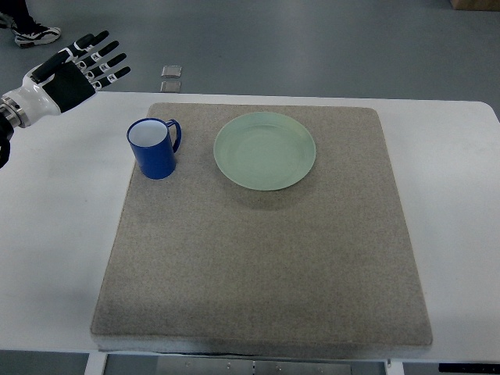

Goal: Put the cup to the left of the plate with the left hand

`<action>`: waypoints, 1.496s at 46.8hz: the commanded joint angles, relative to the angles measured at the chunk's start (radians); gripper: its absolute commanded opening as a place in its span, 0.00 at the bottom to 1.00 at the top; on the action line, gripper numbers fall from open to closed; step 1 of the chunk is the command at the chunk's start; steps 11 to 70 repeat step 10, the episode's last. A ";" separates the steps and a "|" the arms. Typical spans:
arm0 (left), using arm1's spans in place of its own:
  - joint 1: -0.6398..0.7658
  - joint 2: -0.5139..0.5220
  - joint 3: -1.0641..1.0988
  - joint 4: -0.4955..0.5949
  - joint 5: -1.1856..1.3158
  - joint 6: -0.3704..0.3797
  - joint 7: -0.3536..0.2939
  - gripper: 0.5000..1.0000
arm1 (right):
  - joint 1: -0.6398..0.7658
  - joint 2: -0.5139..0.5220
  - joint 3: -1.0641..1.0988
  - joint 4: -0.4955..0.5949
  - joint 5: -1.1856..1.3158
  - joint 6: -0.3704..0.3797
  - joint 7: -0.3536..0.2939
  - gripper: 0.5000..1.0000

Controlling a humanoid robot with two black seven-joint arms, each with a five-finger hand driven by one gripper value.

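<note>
Top view: one camera, looking steeply down on the scene.
Tabletop (47, 258): one, white, smooth and flat, running from the near edge out to both sides.
Mat (258, 266): one, a grey-brown felt-like pad with a coarse nap and rounded corners, lying flat on the tabletop and covering most of its middle.
Cup (154, 148): one, a glossy blue mug with a white inside, cylindrical, standing upright on the far left part of the mat, its loop handle turned to the right toward the plate; it sits just left of the plate, apart from it.
Plate (265, 150): one, round and shallow, pale green with a smooth sheen, resting flat on the far middle of the mat.
Left hand (74, 70): one, black palm with white wrist casing, held at the far left corner above the tabletop edge, well apart from the cup; fingers (109, 58) spread wide and straight, holding nothing.
Floor: grey and smooth beyond the tabletop, with two small square grey plates (170, 78) set in it.
Shoe (35, 33): one, black and white, a person's, at the far left on the floor.
</note>
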 commanded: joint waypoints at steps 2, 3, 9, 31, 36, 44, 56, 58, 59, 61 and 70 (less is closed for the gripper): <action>0.001 0.001 0.001 0.000 0.000 0.000 0.000 1.00 | -0.001 0.000 0.000 0.009 0.000 0.005 0.000 0.86; 0.001 -0.001 0.001 -0.002 0.000 0.000 0.000 1.00 | -0.001 0.000 0.000 0.009 0.000 0.005 -0.001 0.86; 0.000 -0.001 0.003 -0.002 0.000 0.000 0.000 1.00 | -0.004 0.000 0.002 0.011 0.001 0.005 0.000 0.86; 0.000 -0.001 0.003 -0.002 0.002 0.000 0.000 1.00 | -0.004 0.000 0.002 0.011 0.001 0.005 0.000 0.86; 0.000 -0.001 0.003 -0.002 0.002 0.000 0.000 1.00 | -0.004 0.000 0.002 0.011 0.001 0.005 0.000 0.86; 0.000 -0.001 0.003 -0.002 0.002 0.000 0.000 1.00 | -0.004 0.000 0.002 0.011 0.001 0.005 0.000 0.86; 0.000 -0.001 0.003 -0.002 0.002 0.000 0.000 1.00 | -0.004 0.000 0.002 0.011 0.001 0.005 0.000 0.86; 0.000 -0.001 0.003 -0.002 0.002 0.000 0.000 1.00 | -0.004 0.000 0.002 0.011 0.001 0.005 0.000 0.86; 0.000 -0.001 0.003 -0.002 0.002 0.000 0.000 1.00 | -0.004 0.000 0.002 0.011 0.001 0.005 0.000 0.86; 0.000 -0.001 0.003 -0.002 0.002 0.000 0.000 1.00 | -0.004 0.000 0.002 0.011 0.001 0.005 0.000 0.86; 0.000 -0.001 0.003 -0.002 0.002 0.000 0.000 1.00 | -0.004 0.000 0.002 0.011 0.001 0.005 0.000 0.86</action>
